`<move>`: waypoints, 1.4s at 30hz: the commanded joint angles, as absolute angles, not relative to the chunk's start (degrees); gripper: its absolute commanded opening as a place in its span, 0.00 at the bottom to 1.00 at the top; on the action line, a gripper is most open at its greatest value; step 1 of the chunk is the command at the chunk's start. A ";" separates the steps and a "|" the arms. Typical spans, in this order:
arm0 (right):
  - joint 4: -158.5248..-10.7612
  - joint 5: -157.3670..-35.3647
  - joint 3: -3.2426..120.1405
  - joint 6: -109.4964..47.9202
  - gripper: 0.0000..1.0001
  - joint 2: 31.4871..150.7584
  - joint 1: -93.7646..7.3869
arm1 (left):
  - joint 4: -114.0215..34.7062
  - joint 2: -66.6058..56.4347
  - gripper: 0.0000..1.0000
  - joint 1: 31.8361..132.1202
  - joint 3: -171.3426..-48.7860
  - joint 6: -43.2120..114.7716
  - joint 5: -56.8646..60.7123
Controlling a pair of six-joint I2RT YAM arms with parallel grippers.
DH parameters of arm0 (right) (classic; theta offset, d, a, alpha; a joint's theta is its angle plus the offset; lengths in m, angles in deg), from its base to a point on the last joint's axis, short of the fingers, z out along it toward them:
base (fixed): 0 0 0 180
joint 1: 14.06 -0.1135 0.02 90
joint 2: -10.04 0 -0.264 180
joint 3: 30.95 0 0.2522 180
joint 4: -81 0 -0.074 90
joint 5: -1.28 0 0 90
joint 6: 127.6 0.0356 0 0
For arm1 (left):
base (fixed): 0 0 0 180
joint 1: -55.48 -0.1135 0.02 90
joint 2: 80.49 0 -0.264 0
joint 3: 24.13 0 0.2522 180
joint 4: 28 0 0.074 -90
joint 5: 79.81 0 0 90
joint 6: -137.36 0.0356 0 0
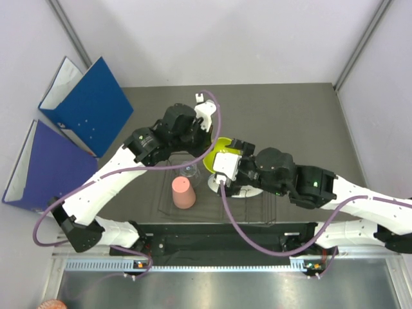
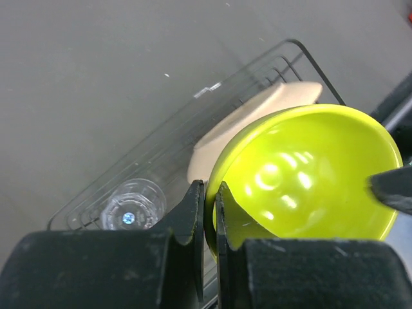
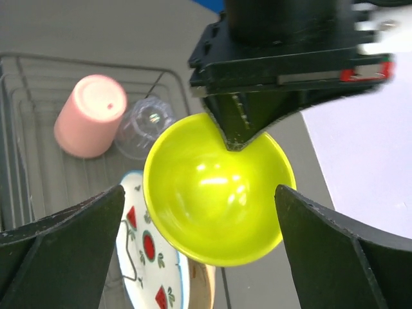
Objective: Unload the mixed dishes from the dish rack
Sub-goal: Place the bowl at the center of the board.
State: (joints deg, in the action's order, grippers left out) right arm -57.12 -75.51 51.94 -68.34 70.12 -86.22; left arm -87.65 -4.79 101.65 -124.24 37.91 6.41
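Note:
The lime-green bowl hangs above the dish rack. My left gripper is shut on its rim, one finger inside and one outside. My right gripper is open; its fingers stand on either side of the bowl without touching it. In the rack, the pink cup and the clear glass tumbler stand upside down. The white watermelon plate and the tan plate stand on edge below the bowl.
Two blue ring binders stand open at the table's left. The rack's wire wall runs close under the bowl. Both arms meet over the rack's back edge.

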 commanded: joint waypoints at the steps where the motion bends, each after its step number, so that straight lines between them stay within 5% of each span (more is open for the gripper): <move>1: -62.46 -67.91 60.58 -61.61 1.00 68.93 -85.69 | -83.42 -2.72 0.00 100.05 -130.96 35.32 11.94; 6: -73.97 -49.93 61.65 -50.90 1.00 65.86 -85.60 | -78.95 2.99 0.00 88.55 -136.15 25.67 10.45; 13: -77.51 -39.51 53.68 -34.54 1.00 59.72 -85.52 | -77.71 23.55 0.00 68.07 -146.07 14.76 16.24; 21: -79.44 -40.39 40.92 -28.46 1.00 53.64 -85.52 | -75.78 42.53 0.00 63.31 -158.46 15.63 25.22; 42: -81.11 -42.41 33.61 -23.80 1.00 57.15 -84.29 | -74.90 56.53 0.00 56.36 -161.03 13.26 24.51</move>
